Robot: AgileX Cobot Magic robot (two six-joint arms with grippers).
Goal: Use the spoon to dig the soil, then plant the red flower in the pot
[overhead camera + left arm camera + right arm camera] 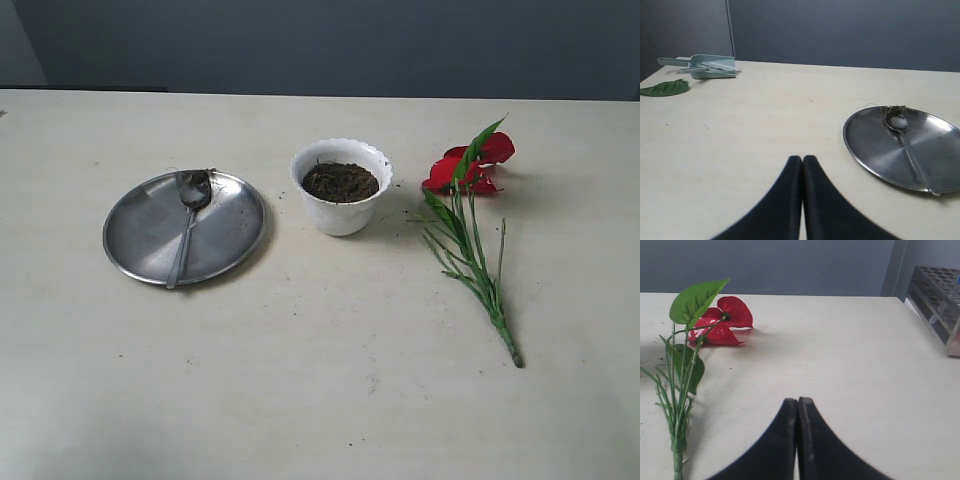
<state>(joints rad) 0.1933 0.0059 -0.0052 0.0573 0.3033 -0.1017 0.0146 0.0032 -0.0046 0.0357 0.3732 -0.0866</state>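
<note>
Pressing together, holding nothing: black left gripper (802,164), black right gripper (798,406). Lying on round steel plate (145,230): slim silver metal spoon (185,236). Sitting beside it: white scalloped ceramic pot (340,215) holding dark crumbly soil (340,182). Lying flat farther right: red-petalled artificial flower (468,170).

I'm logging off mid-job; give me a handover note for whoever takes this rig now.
Left gripper: shut, empty. Right gripper: shut, empty.
Spoon lies on the steel plate, with soil bits by its bowl. Pot stands upright beside the plate, holding soil. Red flower lies flat on the table on the pot's other side.
Done: nothing visibly.
Left: grasp spoon, dig soil, plant flower.
</note>
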